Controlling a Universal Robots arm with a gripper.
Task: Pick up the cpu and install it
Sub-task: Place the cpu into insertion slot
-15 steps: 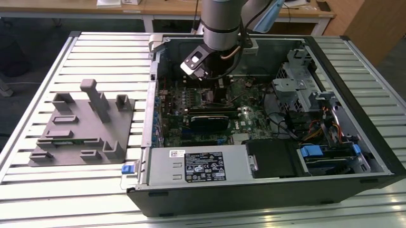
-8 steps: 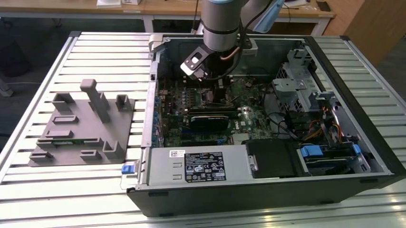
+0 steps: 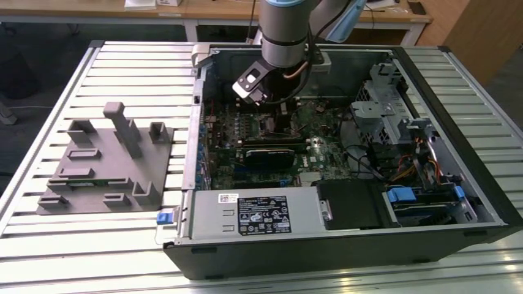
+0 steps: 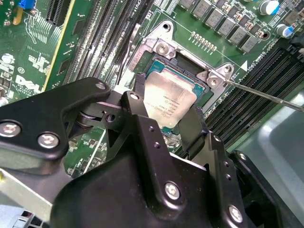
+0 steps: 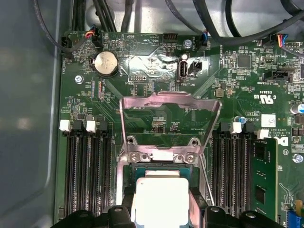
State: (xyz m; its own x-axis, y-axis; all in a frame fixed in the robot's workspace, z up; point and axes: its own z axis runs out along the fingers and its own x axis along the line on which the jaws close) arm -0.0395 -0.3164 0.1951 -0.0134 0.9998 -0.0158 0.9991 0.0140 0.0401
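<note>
The cpu [image 4: 168,102], a thin square chip with a pale silvery face, sits between my two black fingers [image 4: 137,92] right at the motherboard's square socket [image 4: 161,47]. In the first wrist view the cpu [image 5: 161,199] shows bright white below the raised metal load plate [image 5: 168,111]. My gripper [image 4: 166,111] is shut on the chip's opposite edges, and the chip lies level within the socket frame. In the exterior view the gripper [image 3: 274,113] reaches down into the open computer case [image 3: 343,245] over the upper middle of the board.
Black memory slots [image 5: 88,175] flank the socket, and a green memory strip [image 5: 263,175] stands in one of them. A thin socket lever [image 4: 266,95] sticks out beside the frame. A grey moulded fixture [image 3: 106,159] lies on the slatted table at the exterior view's left.
</note>
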